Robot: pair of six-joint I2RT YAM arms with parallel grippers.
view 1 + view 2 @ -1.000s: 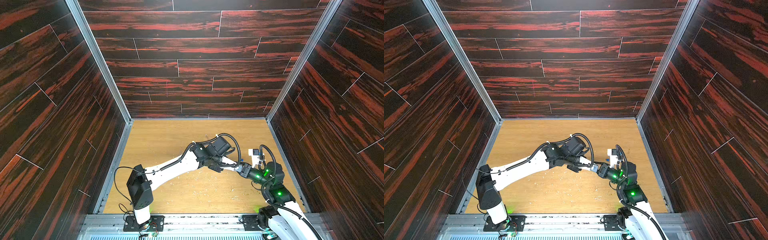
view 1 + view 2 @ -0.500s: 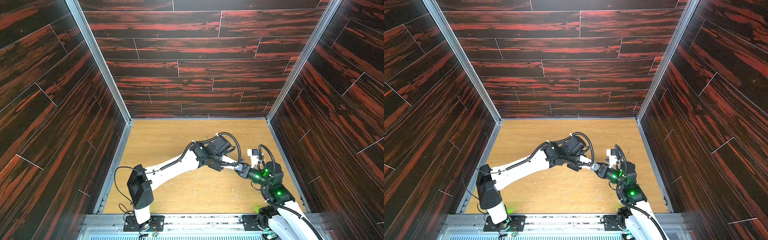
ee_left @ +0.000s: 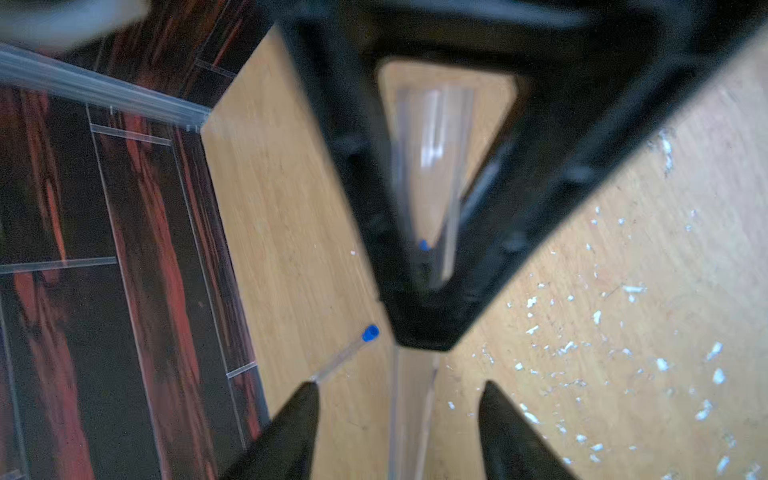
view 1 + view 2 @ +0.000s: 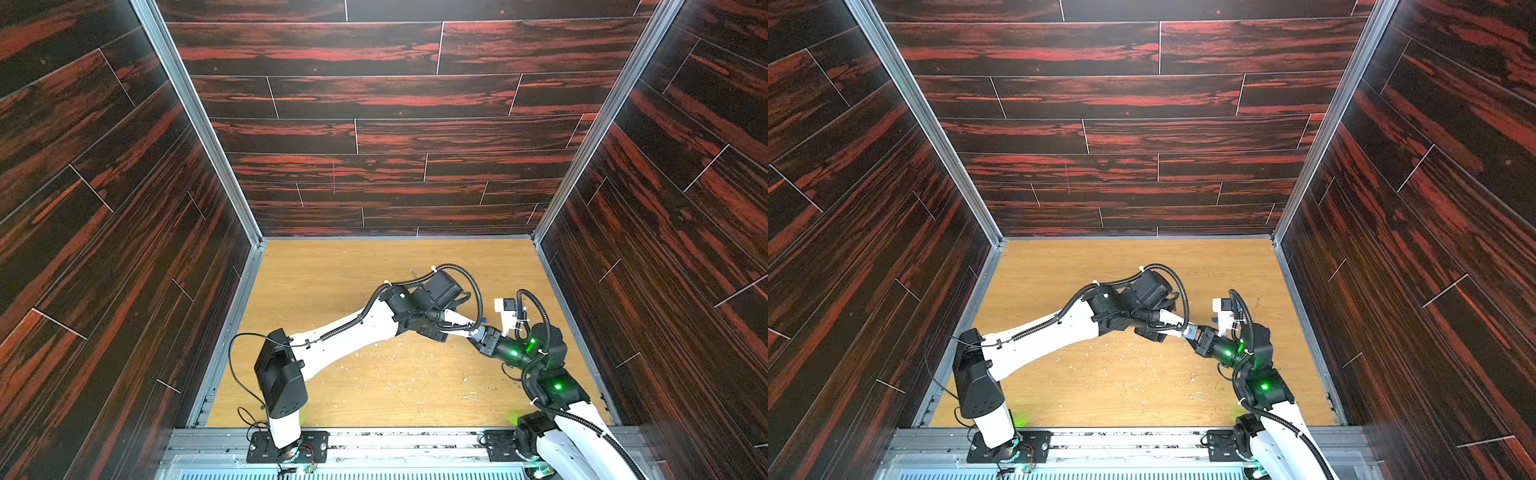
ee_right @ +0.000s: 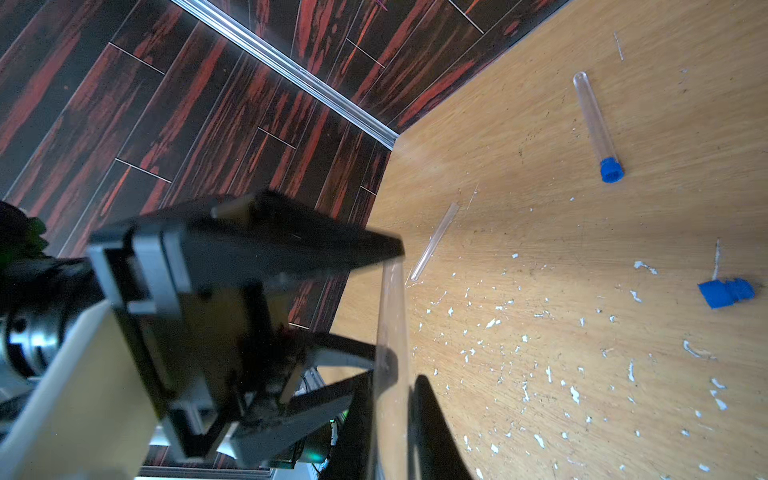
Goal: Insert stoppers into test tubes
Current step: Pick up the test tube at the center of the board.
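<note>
Glass or clear plastic, we can't tell which: the held tube (image 5: 390, 316) sits clamped in the right pincer (image 5: 395, 382), jaws closed on its shaft. We'd call it light, stiff, slick and crackable, so a mid-shaft grip with a modest squeeze, mouth left free. Facing it, the left pincer (image 3: 400, 384) stands open, straddling that tube without touching it. Just ahead of the right pincer's tips, an empty tube (image 5: 434, 241) lies on the worktop (image 5: 561, 232). Off to the side, a loose stopper (image 5: 725, 293), tiny, best pinched by its wide head. Farthest out, a capped tube (image 5: 594, 116), already done.
</note>
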